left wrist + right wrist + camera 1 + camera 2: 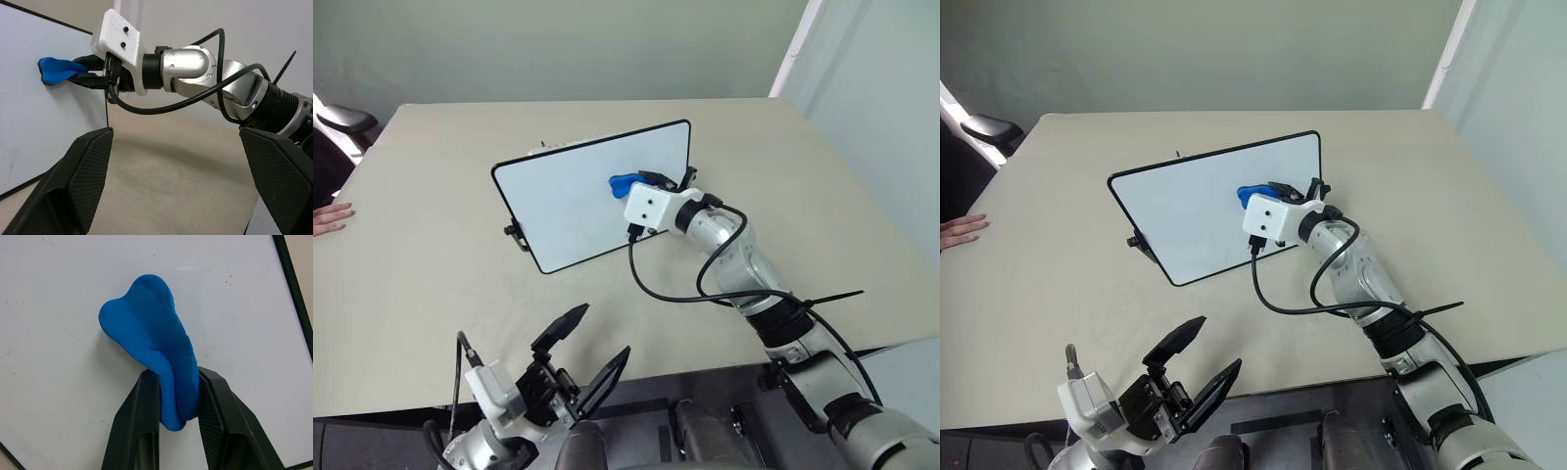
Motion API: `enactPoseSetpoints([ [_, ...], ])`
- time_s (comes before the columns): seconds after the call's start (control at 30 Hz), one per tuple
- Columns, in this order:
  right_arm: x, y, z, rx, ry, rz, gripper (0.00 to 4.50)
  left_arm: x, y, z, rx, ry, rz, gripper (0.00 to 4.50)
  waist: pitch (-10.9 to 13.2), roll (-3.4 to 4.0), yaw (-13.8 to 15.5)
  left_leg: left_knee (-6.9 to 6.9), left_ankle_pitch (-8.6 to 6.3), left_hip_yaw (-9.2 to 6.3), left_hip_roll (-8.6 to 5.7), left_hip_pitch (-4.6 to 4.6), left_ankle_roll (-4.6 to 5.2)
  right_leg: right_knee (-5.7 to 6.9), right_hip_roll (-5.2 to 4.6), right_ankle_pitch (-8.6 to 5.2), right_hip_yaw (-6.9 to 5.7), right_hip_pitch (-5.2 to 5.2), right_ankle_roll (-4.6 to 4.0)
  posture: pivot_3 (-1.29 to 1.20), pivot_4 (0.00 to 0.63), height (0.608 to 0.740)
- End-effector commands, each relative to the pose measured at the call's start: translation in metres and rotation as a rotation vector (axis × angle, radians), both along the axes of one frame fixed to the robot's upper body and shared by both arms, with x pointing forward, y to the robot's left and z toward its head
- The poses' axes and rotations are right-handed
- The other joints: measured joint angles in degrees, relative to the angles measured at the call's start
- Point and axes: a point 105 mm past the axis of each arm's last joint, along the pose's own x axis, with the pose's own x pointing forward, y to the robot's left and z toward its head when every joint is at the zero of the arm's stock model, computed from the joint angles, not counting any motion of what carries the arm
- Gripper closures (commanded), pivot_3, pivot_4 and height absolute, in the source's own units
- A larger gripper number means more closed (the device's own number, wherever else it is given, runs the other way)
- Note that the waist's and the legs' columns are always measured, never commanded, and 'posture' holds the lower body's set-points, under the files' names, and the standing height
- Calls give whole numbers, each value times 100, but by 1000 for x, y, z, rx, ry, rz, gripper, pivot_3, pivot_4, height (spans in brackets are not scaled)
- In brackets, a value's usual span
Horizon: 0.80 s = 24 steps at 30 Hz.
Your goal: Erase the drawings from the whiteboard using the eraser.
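So the whiteboard (578, 201) is propped up tilted on the beige worktop (431, 264), pretty much in the middle. The right gripper (178, 401) has its fingers (139, 426) clamped tight on the blue eraser (151, 342), squishing it a bit, and the eraser's tip is pressed against the board's white face near the right edge, toward the upper part. Can't spot any red scribble on the board, just a few tiny specks and faint scratches. The left gripper (582, 348) is held well above the near edge of the worktop, well apart from the board, fingers spread wide and holding nothing. A person's hand (328, 217) rests at the worktop's far left edge.
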Motion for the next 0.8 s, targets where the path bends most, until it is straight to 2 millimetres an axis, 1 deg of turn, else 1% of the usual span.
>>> enactPoseSetpoints([
  [0.03,-3,-13,15,60,-30,-27,3492,-2,1,10,0,-45,4,0,0,0,15,0,0,0,0,0,0,0,0,0,0,1,0,0,150,740],
  [0.2,-10,-46,-7,84,31,-122,3492,-2,2,11,-4,-43,5,0,-2,-4,116,4,0,2,0,-1,0,-15,-2,-1,-7,18,1,0,150,740],
  [0.3,-17,-58,-9,134,54,-160,3492,-2,3,11,-3,-43,5,0,-2,-4,122,12,0,8,0,-2,-1,-38,-4,0,-4,30,0,0,150,740],
  [0.37,-26,-72,-9,210,86,-197,3492,-3,4,10,-3,-42,5,0,-3,-4,120,15,0,11,-1,-4,-1,-44,-4,0,-4,32,0,0,150,740],
  [0.4,-30,-76,-9,234,98,-207,3492,-3,4,10,-2,-41,5,0,-3,-4,122,15,0,12,-1,-5,0,-46,-4,-1,-4,33,1,0,150,740],
  [0.5,-44,-102,-13,456,248,-301,3492,-4,3,10,-2,-38,3,0,-4,-6,123,15,0,14,0,-5,0,-60,0,-3,-6,38,4,0,150,740],
  [0.57,-53,-123,-22,625,375,-394,3492,-4,3,9,-1,-35,2,0,-5,-7,123,16,-1,17,-1,-4,2,-68,3,-4,-8,47,6,0,150,740],
  [0.6,-56,-128,-25,672,413,-419,3492,-4,3,8,-1,-34,2,0,-5,-9,122,16,-1,20,-1,-4,3,-72,4,-4,-8,50,6,0,150,740],
  [0.67,-69,-142,-40,771,529,-484,3492,-4,2,7,0,-31,0,0,-5,-9,121,26,-3,31,-3,-5,5,-75,4,-4,-7,57,5,0,150,740],
  [0.73,-81,-150,-51,844,618,-525,3492,-5,1,6,1,-27,-3,0,-7,-11,130,30,-6,35,-4,-5,11,-75,4,-7,-8,63,1,0,150,740],
  [0.8,-87,-150,-55,902,676,-530,3492,-5,0,5,0,-25,-7,0,-6,-9,123,33,-9,38,-5,-2,16,-74,5,-9,-8,65,-4,0,150,740],
])
